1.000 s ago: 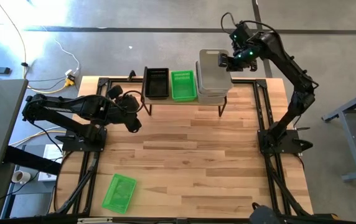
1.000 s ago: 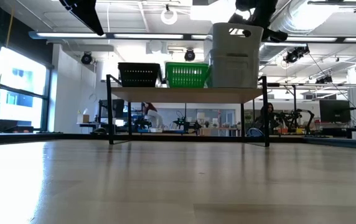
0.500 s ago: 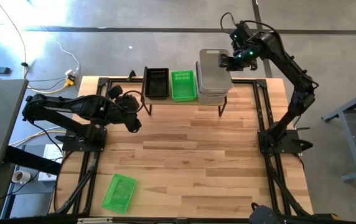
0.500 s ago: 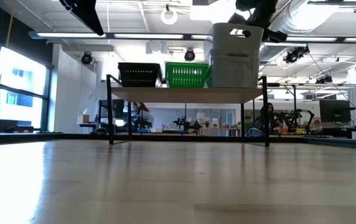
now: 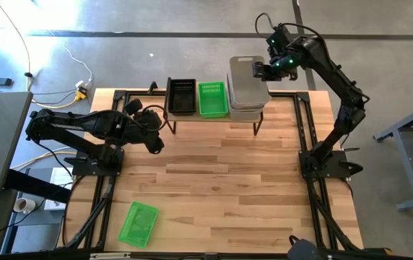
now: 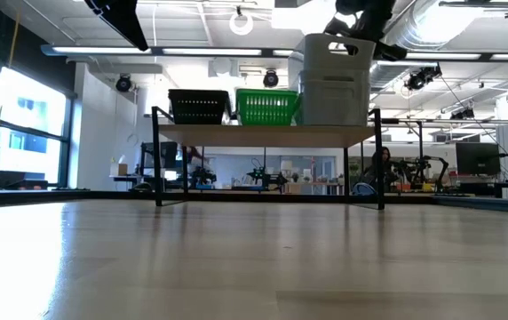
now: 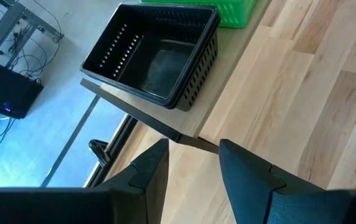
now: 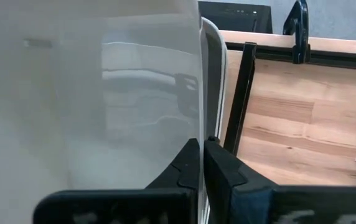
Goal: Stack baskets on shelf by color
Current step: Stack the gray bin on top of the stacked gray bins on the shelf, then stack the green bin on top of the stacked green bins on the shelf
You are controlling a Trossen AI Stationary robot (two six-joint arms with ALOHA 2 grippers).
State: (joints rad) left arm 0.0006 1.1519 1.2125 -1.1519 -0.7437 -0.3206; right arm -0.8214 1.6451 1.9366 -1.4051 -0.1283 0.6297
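Note:
On the shelf (image 5: 214,118) at the table's far edge stand the black baskets (image 5: 181,96), a green basket (image 5: 212,98) and a stack of clear baskets (image 5: 248,94), side by side. My right gripper (image 5: 258,70) is shut on the top clear basket (image 6: 336,55), above the shelf's right end. Another green basket (image 5: 138,224) lies flat on the tabletop near its near left corner. My left gripper (image 5: 154,141) hangs open over the table's left side, short of the shelf. The left wrist view shows the black baskets (image 7: 153,53) nested together. My right gripper holds the top clear basket by the upper rim of its right-hand wall (image 8: 204,118). The wall is pinched between the two fingers, one finger inside the basket and one outside, coming from above. The basket stays about upright on top of the clear stack (image 6: 334,100).
The black frame rails (image 5: 304,137) run along the table's left and right sides, with the arm bases mounted on them. The middle of the wooden tabletop (image 5: 221,188) lies bare. Beyond the far edge there is floor with cables.
My right gripper has edged slightly toward the table's left, and the top clear basket has shifted with it over the stack. It has stayed shut.

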